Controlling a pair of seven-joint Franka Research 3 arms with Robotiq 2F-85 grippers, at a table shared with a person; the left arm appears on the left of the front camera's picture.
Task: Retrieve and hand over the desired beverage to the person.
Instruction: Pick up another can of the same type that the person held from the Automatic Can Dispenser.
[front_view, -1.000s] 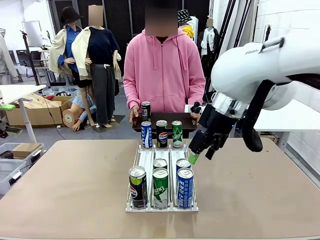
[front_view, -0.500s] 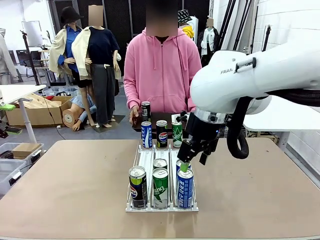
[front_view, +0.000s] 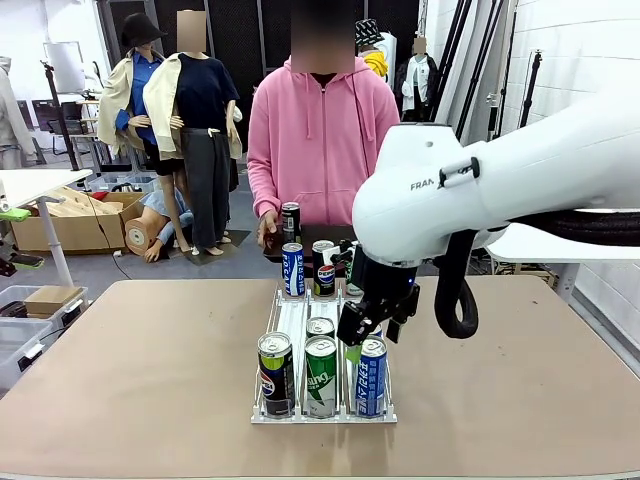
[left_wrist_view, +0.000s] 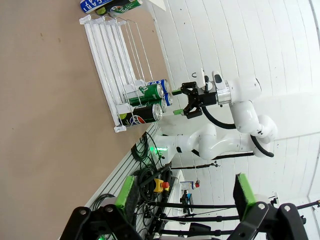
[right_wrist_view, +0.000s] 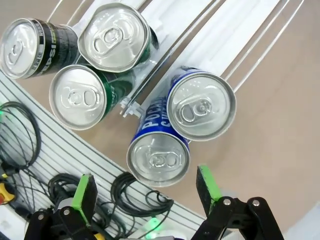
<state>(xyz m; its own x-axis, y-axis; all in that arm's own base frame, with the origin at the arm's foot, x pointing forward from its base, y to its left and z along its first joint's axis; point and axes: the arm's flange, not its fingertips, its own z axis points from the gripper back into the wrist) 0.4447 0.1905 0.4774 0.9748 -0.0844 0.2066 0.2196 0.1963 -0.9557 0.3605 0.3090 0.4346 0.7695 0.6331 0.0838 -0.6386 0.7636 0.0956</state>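
- Looking through the right wrist camera, I see the right gripper (front_view: 368, 335) hanging just above the near end of the rack (front_view: 290, 312). It is over the right lane, where two blue cans stand one behind the other.
- Its jaws are spread wide and have hold of nothing. The green pads (right_wrist_view: 85, 192) stand on either side of the front blue can (right_wrist_view: 157, 159), and I judge them to be above its top and not touching it.
- The left gripper (left_wrist_view: 185, 192) is also wide open and empty. It is well apart from the rack, over the bare table (left_wrist_view: 45, 125).
- The cans that I can see at the near end of the rack stand upright in their lanes, so I judge that no drink is taken out yet.
- The person (front_view: 322, 140) stands at the far side of the table, with one hand (front_view: 268, 232) beside a black can (front_view: 291, 220) there.
- In my judgement the task is at its beginning: only the approach is made.
- What is left is to lower onto the can, close on it, lift it, carry it across and give it to the person.
- I cannot tell which drink is wanted. The position of the gripper suggests the blue one.
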